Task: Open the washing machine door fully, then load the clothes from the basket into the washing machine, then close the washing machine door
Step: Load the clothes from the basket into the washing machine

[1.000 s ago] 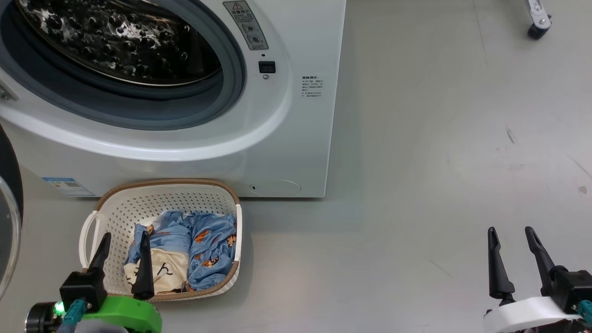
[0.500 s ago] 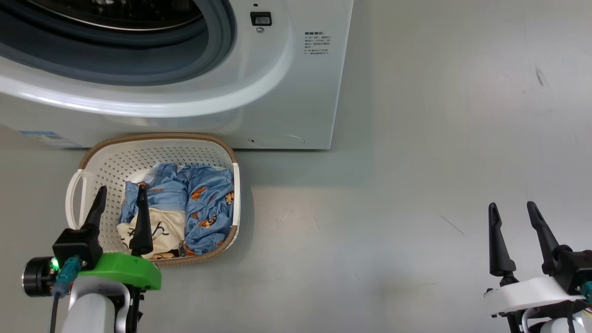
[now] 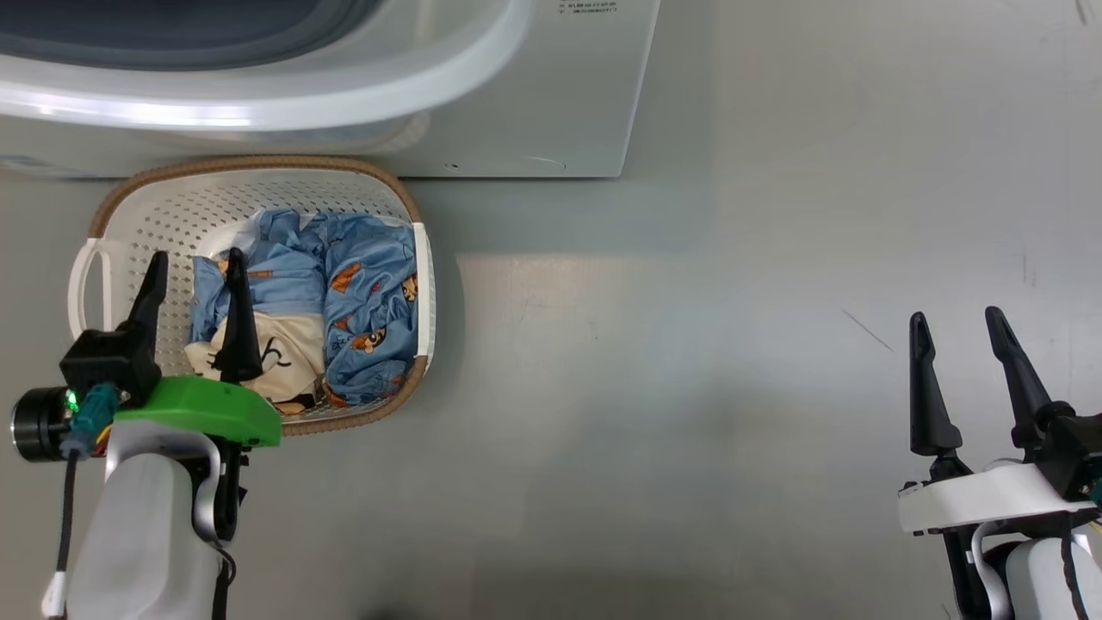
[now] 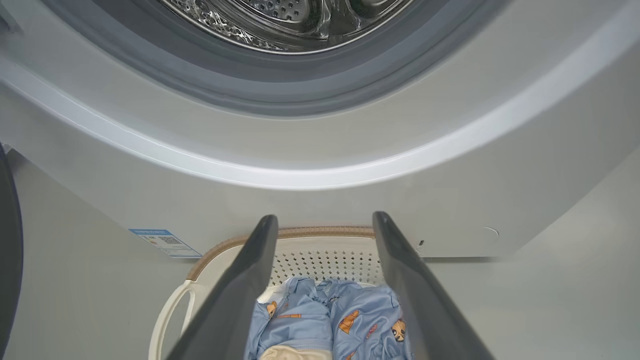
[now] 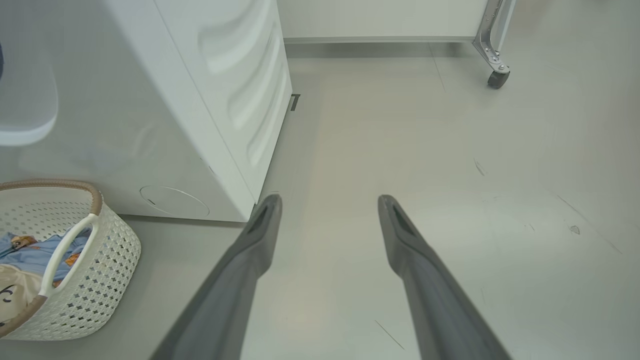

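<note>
Washing machine (image 3: 516,103): one, white, top cut off in head view. Mouth open, steel drum (image 4: 300,15) partly seen from left wrist.
Washing machine door (image 4: 7,250): swung aside, only dark sliver at frame edge.
Basket (image 3: 155,215): one, on floor (image 3: 689,387) just beside machine base, below opening.
Inside: two pieces, light blue garment (image 3: 370,284) and cream cloth (image 3: 288,353), crumpled.
Left gripper (image 3: 196,255): jaws wide, empty, over basket; contact with cloth unclear.
Right gripper (image 3: 956,315): jaws wide, empty, over bare floor, well apart from basket.

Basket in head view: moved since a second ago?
No. The basket sits in the same spot at the foot of the washing machine. Both slid up the picture together, so the view shifted, not the basket.
</note>
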Motion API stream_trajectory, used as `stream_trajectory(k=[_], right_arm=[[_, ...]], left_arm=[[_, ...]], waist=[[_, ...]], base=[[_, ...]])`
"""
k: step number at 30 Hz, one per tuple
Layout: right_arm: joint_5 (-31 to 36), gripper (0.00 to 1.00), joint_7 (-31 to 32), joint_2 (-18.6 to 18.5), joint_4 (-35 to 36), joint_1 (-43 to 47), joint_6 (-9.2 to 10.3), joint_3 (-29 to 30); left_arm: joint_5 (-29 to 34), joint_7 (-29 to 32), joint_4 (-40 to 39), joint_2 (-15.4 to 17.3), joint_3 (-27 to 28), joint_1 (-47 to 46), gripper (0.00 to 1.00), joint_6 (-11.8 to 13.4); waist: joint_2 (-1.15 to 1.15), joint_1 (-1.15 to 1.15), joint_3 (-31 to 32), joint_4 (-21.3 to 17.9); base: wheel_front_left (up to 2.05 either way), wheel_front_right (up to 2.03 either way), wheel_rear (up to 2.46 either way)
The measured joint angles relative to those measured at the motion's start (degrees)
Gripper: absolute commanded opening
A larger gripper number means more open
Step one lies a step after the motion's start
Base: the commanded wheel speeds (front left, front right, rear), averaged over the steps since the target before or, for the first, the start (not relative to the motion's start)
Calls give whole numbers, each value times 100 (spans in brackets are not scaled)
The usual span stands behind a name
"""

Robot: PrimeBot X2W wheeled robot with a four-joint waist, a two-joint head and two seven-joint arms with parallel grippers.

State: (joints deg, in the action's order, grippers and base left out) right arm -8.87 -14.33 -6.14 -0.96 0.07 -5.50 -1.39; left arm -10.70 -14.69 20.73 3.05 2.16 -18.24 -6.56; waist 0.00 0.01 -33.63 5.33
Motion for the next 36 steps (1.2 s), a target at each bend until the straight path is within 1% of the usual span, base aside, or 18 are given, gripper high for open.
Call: stream_trajectory(k=[7, 14, 17, 23, 26, 36], right_arm=[[57, 100, 0, -65, 123, -253, -2, -43], [93, 100, -10, -103, 186, -549, -2, -27], [94, 100, -15, -109, 188, -612, -2, -29], [96, 100, -15, -104, 188, -774, -25, -54], [96, 100, -15, -89, 187, -812, -43, -85], [96, 100, -15, -4, 190, -925, -43, -122]], left_arm=[[-20, 129, 423, 193, 118, -611, 100, 0], [-149, 266, 969, 225, 179, -1151, 100, 0], [-148, 357, 1250, 290, 187, -1287, 100, 0], [-129, 552, 1711, 454, 183, -1525, 100, 1], [-73, 692, 1985, 599, 145, -1617, 100, 1], [15, 1060, 2486, 801, 127, -2030, 100, 0]], waist=[[0, 0, -578, -17], [0, 0, -1115, -29], [0, 0, -1297, -37], [0, 0, -1580, -79], [0, 0, -1713, -138], [0, 0, -2005, -310]], base=[[0, 0, 0], [0, 0, 0], [0, 0, 0], [0, 0, 0], [0, 0, 0], [0, 0, 0]])
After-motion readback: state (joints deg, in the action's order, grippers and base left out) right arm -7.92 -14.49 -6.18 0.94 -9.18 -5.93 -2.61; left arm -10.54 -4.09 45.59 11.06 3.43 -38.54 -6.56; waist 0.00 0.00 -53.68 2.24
